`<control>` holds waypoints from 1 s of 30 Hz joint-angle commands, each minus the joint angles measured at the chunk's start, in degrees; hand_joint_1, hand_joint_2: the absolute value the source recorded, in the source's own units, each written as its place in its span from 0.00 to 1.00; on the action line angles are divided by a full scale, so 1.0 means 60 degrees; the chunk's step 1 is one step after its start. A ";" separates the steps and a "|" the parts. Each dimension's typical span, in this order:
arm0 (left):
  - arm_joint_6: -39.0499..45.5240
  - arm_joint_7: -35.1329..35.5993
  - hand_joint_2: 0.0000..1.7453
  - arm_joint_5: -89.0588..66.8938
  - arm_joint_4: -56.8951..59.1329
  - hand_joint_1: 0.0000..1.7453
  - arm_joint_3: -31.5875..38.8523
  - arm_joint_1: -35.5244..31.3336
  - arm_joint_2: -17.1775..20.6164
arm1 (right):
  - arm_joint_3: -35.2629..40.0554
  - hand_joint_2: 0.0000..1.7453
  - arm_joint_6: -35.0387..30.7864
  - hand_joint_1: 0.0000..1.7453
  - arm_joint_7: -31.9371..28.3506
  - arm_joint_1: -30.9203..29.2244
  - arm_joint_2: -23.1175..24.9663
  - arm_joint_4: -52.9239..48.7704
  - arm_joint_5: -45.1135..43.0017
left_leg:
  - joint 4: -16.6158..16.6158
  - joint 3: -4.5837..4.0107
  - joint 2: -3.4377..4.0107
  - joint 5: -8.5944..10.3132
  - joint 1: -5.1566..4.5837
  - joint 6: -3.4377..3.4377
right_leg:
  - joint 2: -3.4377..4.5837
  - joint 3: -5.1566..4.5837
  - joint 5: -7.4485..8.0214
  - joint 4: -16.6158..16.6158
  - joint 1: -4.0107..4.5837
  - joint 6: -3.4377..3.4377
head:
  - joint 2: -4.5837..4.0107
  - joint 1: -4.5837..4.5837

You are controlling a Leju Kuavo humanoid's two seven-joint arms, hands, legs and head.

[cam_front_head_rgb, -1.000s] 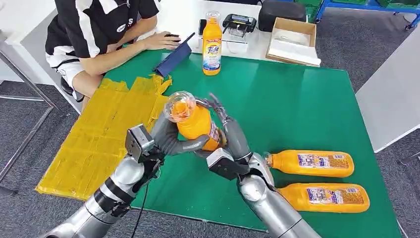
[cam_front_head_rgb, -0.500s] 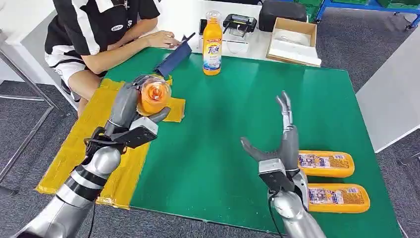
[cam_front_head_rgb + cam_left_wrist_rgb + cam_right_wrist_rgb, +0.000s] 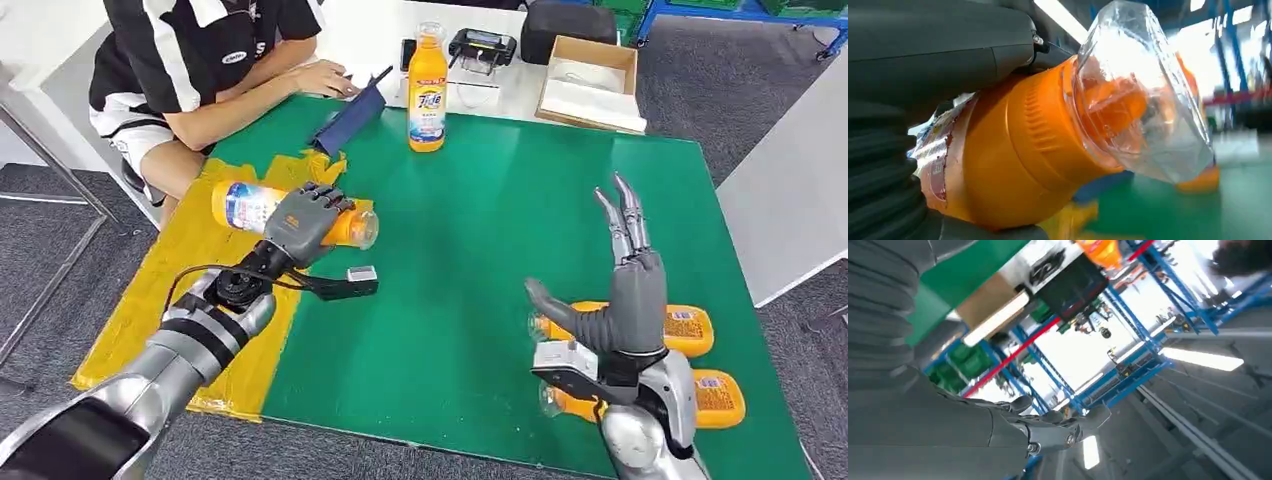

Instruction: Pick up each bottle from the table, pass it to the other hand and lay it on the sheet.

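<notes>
The left hand (image 3: 300, 222) has its fingers curled over the middle of an orange bottle (image 3: 262, 207), gripping it as it lies on its side over the yellow sheet (image 3: 190, 290) at centre left of the head view, with its clear cap pointing toward the green table (image 3: 480, 250) and its blue-and-white label toward the left edge. In the left wrist view the same bottle (image 3: 1018, 150) is close up: ribbed orange shoulder, a transparent faceted cap with an orange inner lid showing through, and a red-edged label partly covered by the thumb. Whether the bottle touches the sheet cannot be told. The right hand (image 3: 625, 290) stands at lower right with fingers straight and spread, thumb out to the side, holding nothing. Behind it lie two more orange bottles (image 3: 690, 328) side by side, both partly hidden by the hand and wrist, the nearer one cut to its end at lower right. A fourth, upright bottle (image 3: 427, 90) stands at the table's far edge, top centre. At upper right an open cardboard box (image 3: 590, 85) holds a white sheet-like item, too small to identify. A person (image 3: 200, 60) sits at upper left.
</notes>
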 commanded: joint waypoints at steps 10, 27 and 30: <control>-0.0350 0.0837 1.00 0.0340 0.4309 1.00 0.0290 -0.0861 -0.0754 | -0.0423 1.00 0.0200 0.00 0.0420 0.0473 -0.0646 -0.0603 0.0510 | 0.0013 0.0064 -0.0002 -0.0038 0.0013 -0.0026 | 0.0023 0.0067 -0.0039 0.0007 0.0006 -0.0026 | 0.0000 -0.0004; -0.0140 -0.0211 1.00 0.1438 0.3329 0.00 0.1382 -0.0157 -0.0700 | -0.0362 1.00 0.1656 0.00 0.0819 0.0030 -0.1282 0.0154 0.0641 | -0.0002 0.0048 0.0017 -0.0025 0.0006 -0.0018 | 0.0038 0.0052 -0.0017 -0.0006 0.0002 -0.0017 | 0.0000 -0.0004; 0.0071 -0.0962 1.00 0.2050 0.2128 0.00 0.1771 0.0540 -0.0538 | -0.0318 1.00 0.2689 0.00 0.0742 -0.0293 -0.1755 0.0848 0.0318 | -0.0007 0.0036 0.0024 -0.0019 0.0003 -0.0013 | 0.0039 0.0039 -0.0009 -0.0011 0.0001 -0.0011 | 0.0000 -0.0004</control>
